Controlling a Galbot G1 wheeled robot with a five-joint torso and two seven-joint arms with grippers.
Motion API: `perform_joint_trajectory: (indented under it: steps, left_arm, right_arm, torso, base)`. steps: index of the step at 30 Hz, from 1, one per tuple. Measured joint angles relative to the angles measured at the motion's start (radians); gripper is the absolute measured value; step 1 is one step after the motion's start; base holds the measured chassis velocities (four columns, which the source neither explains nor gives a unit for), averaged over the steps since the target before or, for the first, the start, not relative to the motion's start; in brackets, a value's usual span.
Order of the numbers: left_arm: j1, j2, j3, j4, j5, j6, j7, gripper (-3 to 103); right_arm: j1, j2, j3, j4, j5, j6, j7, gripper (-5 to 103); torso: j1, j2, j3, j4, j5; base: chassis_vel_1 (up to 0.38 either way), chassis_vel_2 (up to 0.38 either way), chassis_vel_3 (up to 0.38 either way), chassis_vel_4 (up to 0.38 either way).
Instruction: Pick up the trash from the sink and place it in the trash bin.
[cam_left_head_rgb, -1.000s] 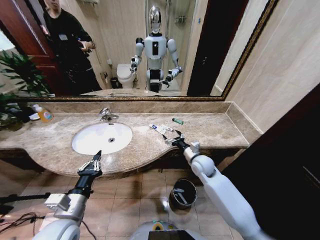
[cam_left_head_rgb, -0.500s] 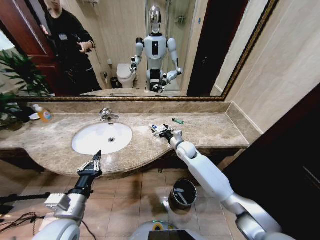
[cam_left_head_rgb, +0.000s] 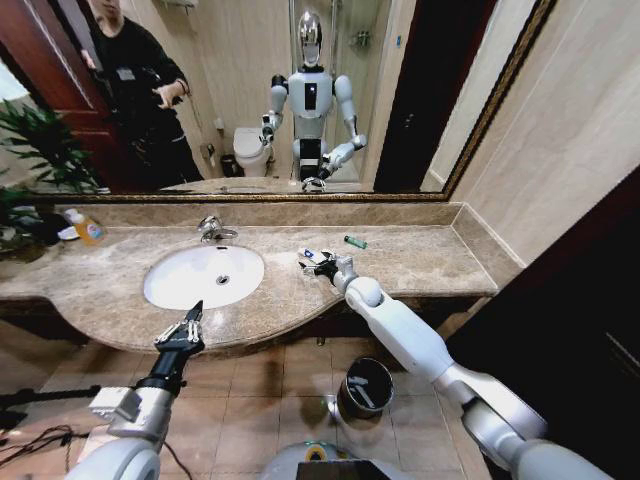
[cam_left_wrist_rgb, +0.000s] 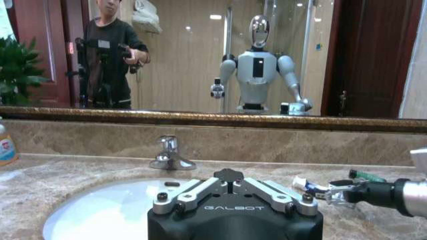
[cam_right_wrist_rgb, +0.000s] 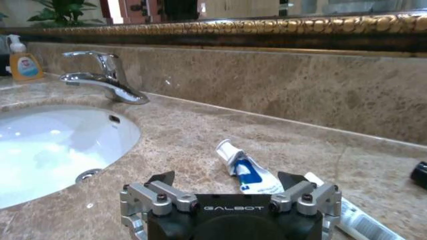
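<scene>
We've got our right end effector (cam_left_head_rgb: 322, 266) out over the marble bench (cam_left_head_rgb: 420, 255), fingers spread wide and grasping nothing, right above a white-and-blue tube (cam_right_wrist_rgb: 244, 168) that lies flat on the stone just beside the sink (cam_left_head_rgb: 204, 276). A long white wrapper (cam_right_wrist_rgb: 357, 215) lies next to that tube and a small dark green tube (cam_left_head_rgb: 355, 242) sits farther back near the wall. Our left end effector (cam_left_head_rgb: 179, 333) hangs closed at the bench's front edge, and the trash bin (cam_left_head_rgb: 365, 387) stands on the floor below.

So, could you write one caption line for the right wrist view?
Open right gripper hovers over a white-and-blue tube on the marble counter, beside the white sink.
</scene>
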Motion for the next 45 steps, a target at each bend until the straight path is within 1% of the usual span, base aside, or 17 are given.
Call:
perform_joint_trajectory:
  steps: [3, 5, 7, 8, 10, 11, 13, 15, 16, 19, 20, 22, 26, 33, 41, 44, 45]
  left_arm:
    - [0.0, 0.0, 0.0, 0.0, 0.0, 0.0, 0.0, 0]
    - [0.0, 0.0, 0.0, 0.0, 0.0, 0.0, 0.0, 0]
    - [0.0, 0.0, 0.0, 0.0, 0.0, 0.0, 0.0, 0]
    - [0.0, 0.0, 0.0, 0.0, 0.0, 0.0, 0.0, 0]
    - [0.0, 0.0, 0.0, 0.0, 0.0, 0.0, 0.0, 0]
    - [0.0, 0.0, 0.0, 0.0, 0.0, 0.0, 0.0, 0]
    - [0.0, 0.0, 0.0, 0.0, 0.0, 0.0, 0.0, 0]
    - [0.0, 0.0, 0.0, 0.0, 0.0, 0.0, 0.0, 0]
    - [0.0, 0.0, 0.0, 0.0, 0.0, 0.0, 0.0, 0]
    - [0.0, 0.0, 0.0, 0.0, 0.0, 0.0, 0.0, 0]
    - [0.0, 0.0, 0.0, 0.0, 0.0, 0.0, 0.0, 0]
    - [0.0, 0.0, 0.0, 0.0, 0.0, 0.0, 0.0, 0]
    - [0.0, 0.0, 0.0, 0.0, 0.0, 0.0, 0.0, 0]
    - [0.0, 0.0, 0.0, 0.0, 0.0, 0.0, 0.0, 0]
    - [0.0, 0.0, 0.0, 0.0, 0.0, 0.0, 0.0, 0]
    - [0.0, 0.0, 0.0, 0.0, 0.0, 0.0, 0.0, 0]
    - [0.0, 0.0, 0.0, 0.0, 0.0, 0.0, 0.0, 0]
  right_arm:
    - [0.01, 0.013, -0.003, -0.017, 0.0, 0.0, 0.0, 103]
    - [0.023, 0.032, -0.004, -0.041, 0.0, -0.001, 0.002, 94]
    - [0.027, 0.036, -0.004, -0.047, 0.003, -0.001, 0.001, 94]
    - [0.031, 0.038, -0.003, -0.051, 0.008, -0.01, -0.005, 84]
    - [0.033, 0.04, -0.003, -0.053, 0.01, -0.017, -0.01, 84]
    - [0.035, 0.042, -0.003, -0.058, 0.011, -0.019, -0.011, 73]
    - [0.035, 0.044, -0.003, -0.061, 0.011, -0.02, -0.012, 73]
    - [0.038, 0.049, -0.002, -0.074, 0.01, -0.02, -0.013, 62]
    - [0.038, 0.049, -0.002, -0.074, 0.01, -0.02, -0.013, 62]
    - [0.042, 0.051, 0.003, -0.096, 0.001, -0.015, -0.017, 46]
    - [0.042, 0.051, 0.003, -0.096, 0.001, -0.015, -0.017, 46]
    - [0.044, 0.052, 0.007, -0.104, 0.0, -0.011, -0.017, 36]
    - [0.045, 0.048, 0.009, -0.109, -0.002, -0.006, -0.018, 36]
    - [0.045, 0.039, 0.013, -0.113, -0.005, 0.001, -0.024, 43]
    - [0.045, 0.044, 0.019, -0.132, -0.02, 0.013, -0.034, 46]
    - [0.044, 0.044, 0.02, -0.133, -0.022, 0.015, -0.036, 35]
    - [0.044, 0.044, 0.02, -0.133, -0.022, 0.015, -0.036, 35]
  torso:
    - [0.0, 0.0, 0.0, 0.0, 0.0]
    - [0.0, 0.0, 0.0, 0.0, 0.0]
    - [0.0, 0.0, 0.0, 0.0001, 0.0]
    - [0.0, 0.0, 0.0, 0.0, -0.0001]
    - [0.0, 0.0, 0.0, 0.0, -0.0001]
    - [0.0, 0.0, 0.0, 0.0, 0.0]
    - [0.0, 0.0, 0.0, 0.0, 0.0]
    - [0.0, 0.0, 0.0, 0.0, 0.0001]
    - [0.0, 0.0, 0.0, 0.0, 0.0001]
    - [0.0, 0.0, 0.0, 0.0, 0.0002]
    - [0.0, 0.0, 0.0, 0.0, 0.0002]
    - [0.0, 0.0, 0.0, 0.0, 0.0002]
    - [0.0, 0.0, 0.0, 0.0, 0.0002]
    - [0.0, 0.0, 0.0, 0.0, 0.0002]
    - [0.0, 0.0, 0.0, 0.0, 0.0002]
    - [0.0, 0.0, 0.0, 0.0, 0.0002]
    - [0.0, 0.0, 0.0, 0.0, 0.0002]
  base:
    - [0.0, 0.0, 0.0, 0.0]
    - [0.0, 0.0, 0.0, 0.0]
    - [0.0, 0.0, 0.0, 0.0]
    - [0.0, 0.0, 0.0, 0.0]
    - [0.0, 0.0, 0.0, 0.0]
    - [0.0, 0.0, 0.0, 0.0]
    - [0.0, 0.0, 0.0, 0.0]
    - [0.0, 0.0, 0.0, 0.0]
    - [0.0, 0.0, 0.0, 0.0]
    - [0.0, 0.0, 0.0, 0.0]
    - [0.0, 0.0, 0.0, 0.0]
    - [0.0, 0.0, 0.0, 0.0]
    - [0.0, 0.0, 0.0, 0.0]
    - [0.0, 0.0, 0.0, 0.0]
    - [0.0, 0.0, 0.0, 0.0]
    - [0.0, 0.0, 0.0, 0.0]
    - [0.0, 0.0, 0.0, 0.0]
